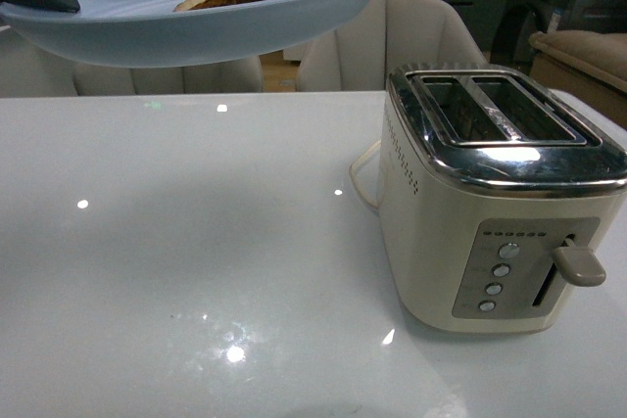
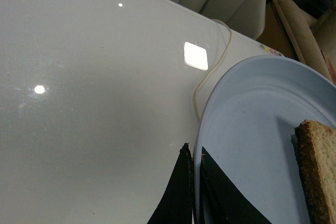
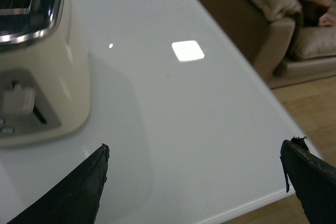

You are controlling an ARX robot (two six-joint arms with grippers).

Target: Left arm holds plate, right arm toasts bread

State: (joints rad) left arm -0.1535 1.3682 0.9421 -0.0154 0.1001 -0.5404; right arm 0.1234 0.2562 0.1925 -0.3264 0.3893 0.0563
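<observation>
Left wrist view: left end effector [image 2: 194, 149] pinches the plate [image 2: 247, 124] by its rim, clear of the table [image 2: 94, 77]. Bread [image 2: 317, 166] lies across the plate from my grip and looks to overhang the far rim. Risk: the rim-only grip sags and the bread slides off. Right end effector [image 3: 194, 150] is spread wide and empty, with the toaster [image 3: 37, 77] ahead of it to one side. Count: one plate, one bread, one toaster, two empty slots [image 1: 490, 110].
</observation>
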